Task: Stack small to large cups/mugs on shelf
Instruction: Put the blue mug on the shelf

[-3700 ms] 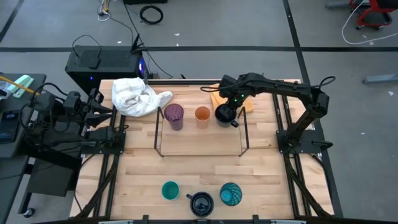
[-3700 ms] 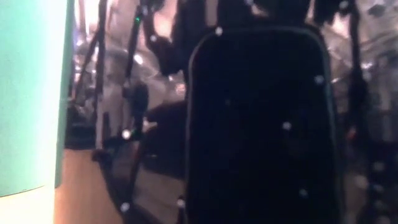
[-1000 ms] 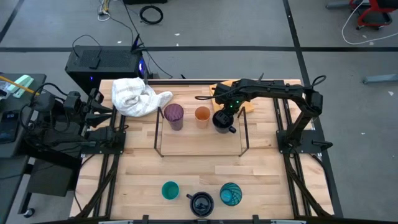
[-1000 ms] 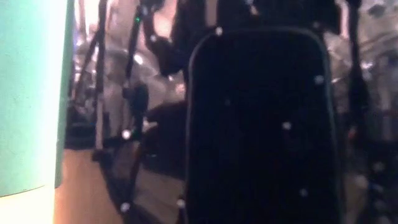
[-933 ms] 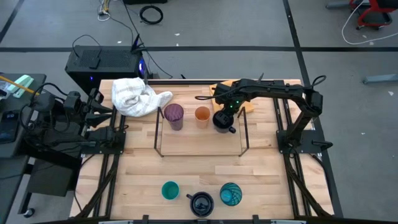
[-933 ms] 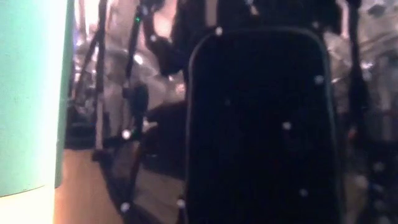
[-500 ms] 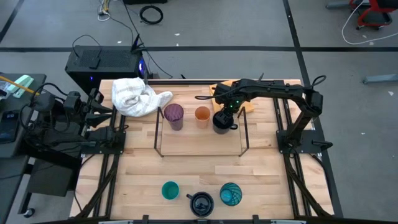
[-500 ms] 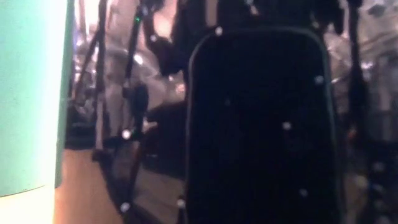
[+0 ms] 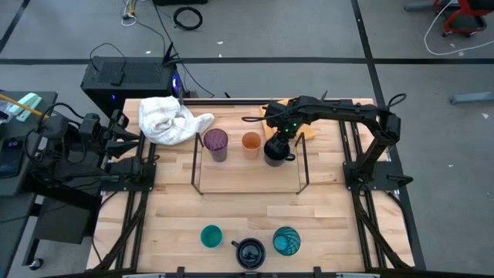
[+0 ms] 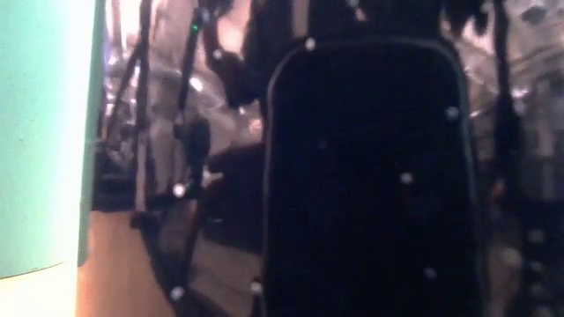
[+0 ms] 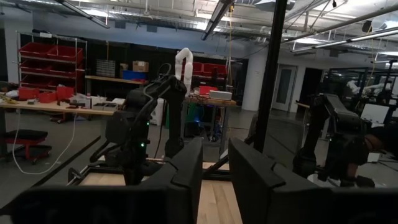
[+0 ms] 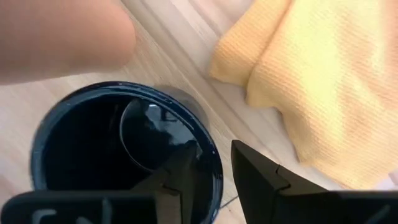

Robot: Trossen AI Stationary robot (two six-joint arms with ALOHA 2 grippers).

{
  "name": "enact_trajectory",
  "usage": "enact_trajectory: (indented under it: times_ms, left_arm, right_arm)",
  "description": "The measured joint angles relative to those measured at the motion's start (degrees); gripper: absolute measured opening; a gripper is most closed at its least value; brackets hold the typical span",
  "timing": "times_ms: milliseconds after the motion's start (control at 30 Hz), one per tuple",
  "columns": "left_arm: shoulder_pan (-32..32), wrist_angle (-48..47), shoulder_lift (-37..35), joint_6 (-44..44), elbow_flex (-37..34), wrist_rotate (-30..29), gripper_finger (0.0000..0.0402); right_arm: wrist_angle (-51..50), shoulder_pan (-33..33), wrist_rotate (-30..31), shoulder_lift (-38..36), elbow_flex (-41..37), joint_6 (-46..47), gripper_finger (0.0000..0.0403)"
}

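The right gripper [image 9: 278, 137] is open astride the rim of a dark navy mug [image 9: 274, 150]: one finger [image 12: 183, 171] is inside the glossy round wall, the other outside. The mug stands at the right end of the thin black wire shelf [image 9: 197, 189], beside a small orange cup [image 9: 251, 142] and a translucent purple tumbler [image 9: 215, 142]. A soft yellow woven cloth [image 12: 323, 81] lies on the wood just behind. At the near table edge stand a small teal cup [image 9: 211, 236], a second navy mug [image 9: 248, 252] and a patterned teal-blue cup [image 9: 286, 241]. The left gripper [image 11: 214, 180] waits at the left, fingers slightly apart.
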Motion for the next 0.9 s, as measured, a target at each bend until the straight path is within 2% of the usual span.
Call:
enact_trajectory:
  times_ms: [633, 900]
  left_arm:
    - [0.0, 0.0, 0.0, 0.0, 0.0, 0.0, 0.009]
    - [0.0, 0.02, 0.0, 0.0, 0.0, 0.0, 0.0094]
  right_arm:
    - [-7.67, -0.9, 1.48, -0.02, 9.33, -1.82, 0.0108]
    - [-14.52, -0.67, 2.13, -0.02, 18.81, -2.98, 0.0108]
